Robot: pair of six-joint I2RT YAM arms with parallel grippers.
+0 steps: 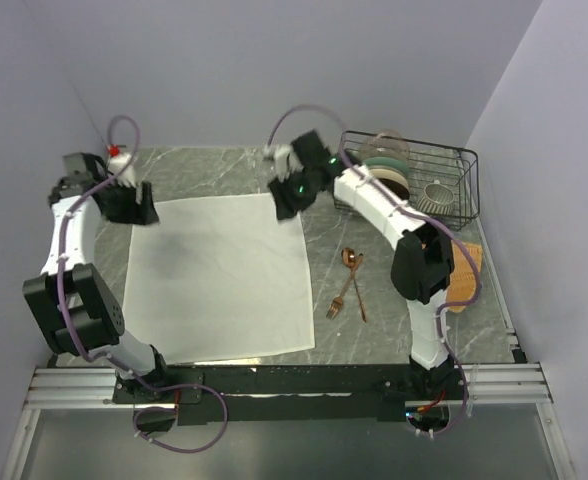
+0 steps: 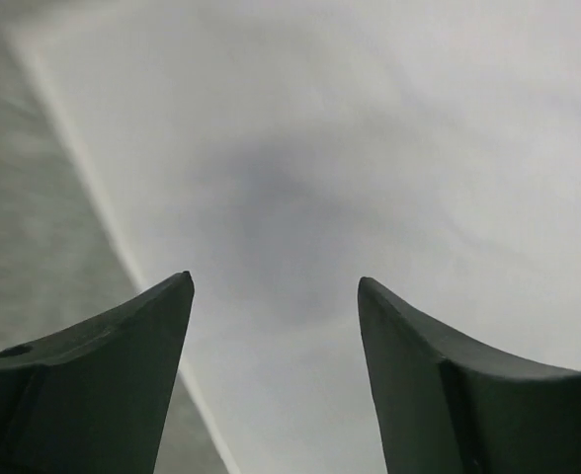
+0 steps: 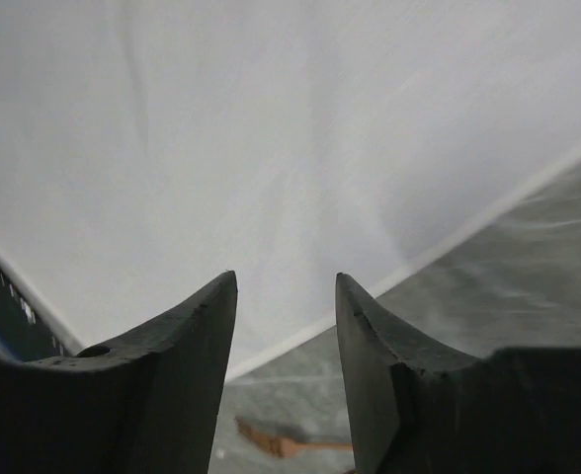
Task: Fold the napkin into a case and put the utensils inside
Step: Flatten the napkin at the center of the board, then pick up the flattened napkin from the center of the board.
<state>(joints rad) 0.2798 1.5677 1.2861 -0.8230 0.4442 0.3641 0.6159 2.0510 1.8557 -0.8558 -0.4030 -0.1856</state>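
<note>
From above, the napkin (image 1: 219, 275) lies spread flat and roughly square on the grey marbled table (image 1: 374, 335), in front of the left arm. The left gripper (image 1: 136, 207) sits at the napkin's far left corner and the right gripper (image 1: 290, 196) at its far right corner. How far either is open cannot be told from this view. The fork (image 1: 334, 306) and spoon (image 1: 351, 259) lie crossed on the bare table just right of the napkin, apart from it. A wire rack (image 1: 454, 180) holding plates (image 1: 386, 165) stands at the far right. An orange mat (image 1: 464, 290) lies partly under the right arm.

In the left wrist view, the two dark fingers (image 2: 103, 375) stand well apart with nothing between them. The napkin's cloth and its edge lie below the gap.

In the right wrist view, the fingers (image 3: 172, 365) are parted more narrowly and also hold nothing. The napkin's edge runs across under them, with grey table on the near side. A copper-coloured sliver shows at the bottom, too little to identify.
</note>
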